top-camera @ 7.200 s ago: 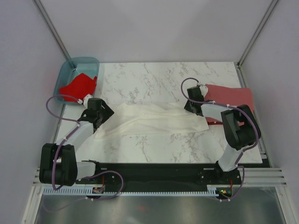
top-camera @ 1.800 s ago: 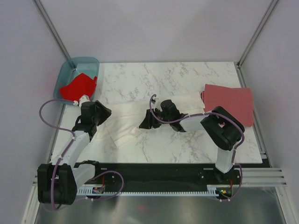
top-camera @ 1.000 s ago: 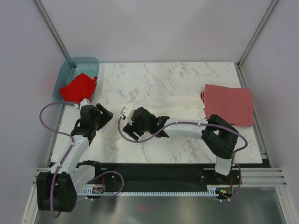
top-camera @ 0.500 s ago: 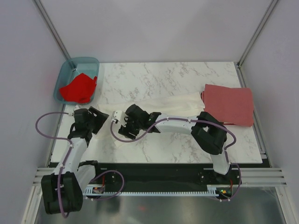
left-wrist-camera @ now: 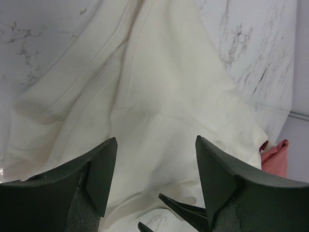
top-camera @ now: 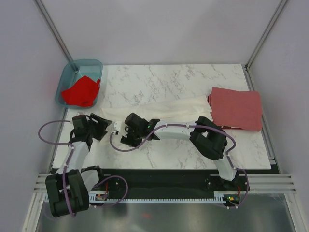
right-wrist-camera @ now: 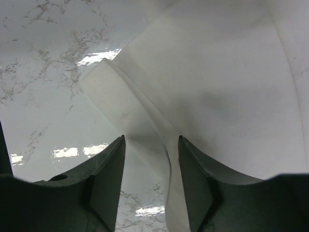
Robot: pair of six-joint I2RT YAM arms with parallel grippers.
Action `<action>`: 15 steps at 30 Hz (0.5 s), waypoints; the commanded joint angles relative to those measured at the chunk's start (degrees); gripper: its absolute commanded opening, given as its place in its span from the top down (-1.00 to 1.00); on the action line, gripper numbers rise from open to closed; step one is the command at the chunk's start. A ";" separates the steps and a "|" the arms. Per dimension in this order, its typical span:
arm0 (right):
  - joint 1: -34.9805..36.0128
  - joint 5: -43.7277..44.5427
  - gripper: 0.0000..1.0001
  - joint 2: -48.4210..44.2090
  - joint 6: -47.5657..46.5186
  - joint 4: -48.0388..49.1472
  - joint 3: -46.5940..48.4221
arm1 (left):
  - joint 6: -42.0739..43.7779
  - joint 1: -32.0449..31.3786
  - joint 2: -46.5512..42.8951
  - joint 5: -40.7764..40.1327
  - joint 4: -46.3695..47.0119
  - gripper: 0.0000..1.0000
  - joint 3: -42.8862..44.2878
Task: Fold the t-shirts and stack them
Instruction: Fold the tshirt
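Observation:
The white t-shirt lies stretched and rumpled across the middle of the table. My left gripper hangs open over its left end, with white cloth under the spread fingers. My right gripper is just right of it, low over the shirt's near-left corner. It is open, and a folded edge of the shirt runs between its fingers. The brick-red t-shirt lies folded at the right. The bright red t-shirt sits in the tub.
The teal plastic tub stands at the back left corner. The two grippers are close together at the left; the right one's fingertips show in the left wrist view. Frame posts rise at both back corners.
My right gripper has swept left along the white shirt to its left end, and its jaws have widened. The left gripper has barely moved.

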 commanded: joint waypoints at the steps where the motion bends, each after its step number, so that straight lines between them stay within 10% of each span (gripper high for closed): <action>1: 0.71 0.79 -0.05 0.60 -1.48 -1.14 2.63 | 0.91 0.41 -4.70 -1.93 -0.13 -0.47 0.22; 9: 0.98 -0.97 0.98 -0.10 -0.44 -2.19 2.98 | 1.70 0.41 -8.84 -3.62 -1.54 -0.48 0.05; 15: -0.24 -4.13 1.00 -1.51 2.03 -1.40 2.98 | 1.96 0.41 -8.66 -3.70 -1.63 -0.48 0.13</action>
